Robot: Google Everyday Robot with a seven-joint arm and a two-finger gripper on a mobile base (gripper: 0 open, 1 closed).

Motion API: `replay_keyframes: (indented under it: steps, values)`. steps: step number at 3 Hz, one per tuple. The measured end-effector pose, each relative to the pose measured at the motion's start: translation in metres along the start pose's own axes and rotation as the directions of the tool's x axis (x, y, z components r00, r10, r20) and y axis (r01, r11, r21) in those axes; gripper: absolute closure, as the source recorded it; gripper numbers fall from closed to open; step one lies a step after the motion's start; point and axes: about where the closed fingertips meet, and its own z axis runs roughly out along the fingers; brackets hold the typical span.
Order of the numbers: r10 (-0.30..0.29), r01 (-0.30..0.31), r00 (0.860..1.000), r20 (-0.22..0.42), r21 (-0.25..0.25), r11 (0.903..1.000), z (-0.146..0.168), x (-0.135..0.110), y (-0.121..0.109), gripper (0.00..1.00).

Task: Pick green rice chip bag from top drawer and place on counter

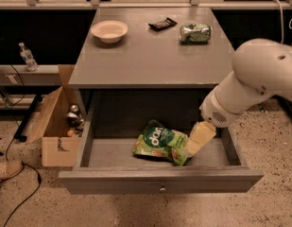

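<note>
The green rice chip bag point(158, 143) lies flat in the middle of the open top drawer point(159, 179), logo facing up. My gripper point(192, 148) hangs from the white arm point(259, 79) that reaches in from the right. It is down inside the drawer at the bag's right end, overlapping that edge. I cannot tell whether it touches the bag. The grey counter point(150, 60) is above the drawer.
On the counter stand a white bowl point(109, 30), a black flat object point(162, 23) and a silver-green can. An open cardboard box point(53, 126) with small items sits left of the cabinet. A bottle point(26, 56) and a shoe point(6, 169) are further left.
</note>
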Motion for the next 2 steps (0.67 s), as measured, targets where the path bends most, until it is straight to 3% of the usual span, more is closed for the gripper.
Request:
replay_keyframes:
  steps: [1, 2]
  values:
    - [0.069, -0.07, 0.997, 0.035, 0.025, 0.9972, 0.053, -0.013, -0.021, 0.0]
    - [0.098, -0.1, 0.993, 0.064, 0.026, 0.9947, 0.084, -0.02, -0.034, 0.0]
